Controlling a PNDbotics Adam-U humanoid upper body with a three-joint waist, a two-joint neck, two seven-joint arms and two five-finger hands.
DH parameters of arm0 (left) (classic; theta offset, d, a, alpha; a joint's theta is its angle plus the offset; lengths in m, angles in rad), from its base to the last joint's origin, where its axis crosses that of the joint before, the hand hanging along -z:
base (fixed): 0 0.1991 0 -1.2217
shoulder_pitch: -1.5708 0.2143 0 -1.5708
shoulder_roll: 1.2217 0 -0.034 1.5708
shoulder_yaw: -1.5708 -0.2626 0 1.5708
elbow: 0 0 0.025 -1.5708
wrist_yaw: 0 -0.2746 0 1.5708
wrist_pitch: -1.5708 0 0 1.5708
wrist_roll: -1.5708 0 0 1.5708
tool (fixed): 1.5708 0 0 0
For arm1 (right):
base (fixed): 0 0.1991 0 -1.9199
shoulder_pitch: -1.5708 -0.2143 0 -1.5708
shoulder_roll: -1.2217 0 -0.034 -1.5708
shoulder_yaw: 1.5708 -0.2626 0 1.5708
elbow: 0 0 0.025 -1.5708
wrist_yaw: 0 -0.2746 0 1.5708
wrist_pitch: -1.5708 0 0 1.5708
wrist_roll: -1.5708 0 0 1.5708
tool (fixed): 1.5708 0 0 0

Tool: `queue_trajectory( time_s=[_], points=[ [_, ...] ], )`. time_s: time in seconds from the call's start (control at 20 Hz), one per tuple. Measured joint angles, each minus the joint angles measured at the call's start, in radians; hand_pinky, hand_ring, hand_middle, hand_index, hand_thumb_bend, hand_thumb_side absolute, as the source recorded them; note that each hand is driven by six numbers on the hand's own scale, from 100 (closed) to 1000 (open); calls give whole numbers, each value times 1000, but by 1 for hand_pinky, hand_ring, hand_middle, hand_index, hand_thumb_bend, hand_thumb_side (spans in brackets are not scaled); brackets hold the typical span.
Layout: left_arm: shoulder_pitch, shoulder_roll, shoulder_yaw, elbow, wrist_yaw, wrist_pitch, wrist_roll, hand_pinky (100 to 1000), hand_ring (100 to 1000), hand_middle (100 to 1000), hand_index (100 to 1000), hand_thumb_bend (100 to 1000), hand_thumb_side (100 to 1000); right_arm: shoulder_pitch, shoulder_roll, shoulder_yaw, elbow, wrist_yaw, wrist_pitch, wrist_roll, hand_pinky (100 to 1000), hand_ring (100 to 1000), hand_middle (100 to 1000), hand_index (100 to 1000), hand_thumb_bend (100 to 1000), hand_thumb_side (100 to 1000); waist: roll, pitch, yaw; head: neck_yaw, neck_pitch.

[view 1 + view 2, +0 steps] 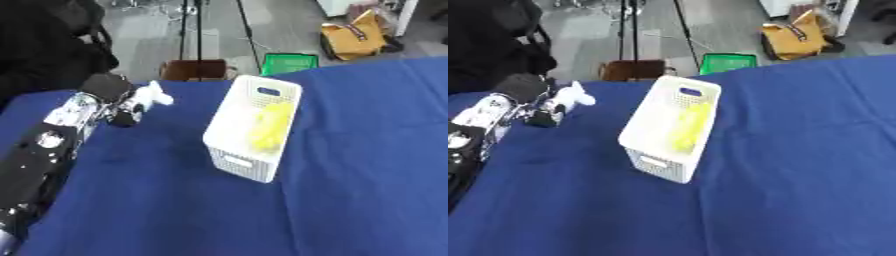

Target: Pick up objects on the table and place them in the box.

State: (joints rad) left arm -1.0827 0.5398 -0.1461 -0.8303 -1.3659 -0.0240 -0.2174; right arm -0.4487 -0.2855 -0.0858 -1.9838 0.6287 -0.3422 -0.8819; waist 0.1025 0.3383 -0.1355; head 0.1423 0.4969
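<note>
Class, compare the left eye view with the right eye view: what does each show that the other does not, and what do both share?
Only the left eye view shows the long lower stretch of the left arm. Only the right eye view shows more blue table to the right of the box. Both share the white box with something yellow inside, and the left hand holding a white object.

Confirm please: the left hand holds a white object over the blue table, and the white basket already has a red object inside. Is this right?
Not quite. The object inside the white basket is yellow, not red; the left eye view shows it clearly. The rest holds: the left hand has its fingers around a white object over the blue table.
</note>
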Motion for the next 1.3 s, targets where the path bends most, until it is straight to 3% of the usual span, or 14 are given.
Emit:
queue_trajectory(
  time_s=[0.55, 0.9, 1.3],
  points=[
    [-28, 36, -42, -223, 93, -9, -90, 246, 337, 376, 541, 100, 546, 7, 0, 0, 0, 0, 0, 0, 769, 752, 638, 732, 100, 815, -2, -20, 17, -3, 22],
    [-53, 39, -109, -391, 134, -45, -137, 254, 343, 381, 546, 100, 547, 8, 0, 1, 0, 0, 0, 0, 769, 752, 638, 731, 100, 815, 1, -30, 12, 1, 37],
    [-90, 7, -144, -454, 160, -61, -166, 244, 337, 375, 542, 100, 547, 8, 0, 6, 0, 0, 0, 0, 770, 752, 637, 730, 100, 812, 7, -39, 5, 7, 38]
  ],
)
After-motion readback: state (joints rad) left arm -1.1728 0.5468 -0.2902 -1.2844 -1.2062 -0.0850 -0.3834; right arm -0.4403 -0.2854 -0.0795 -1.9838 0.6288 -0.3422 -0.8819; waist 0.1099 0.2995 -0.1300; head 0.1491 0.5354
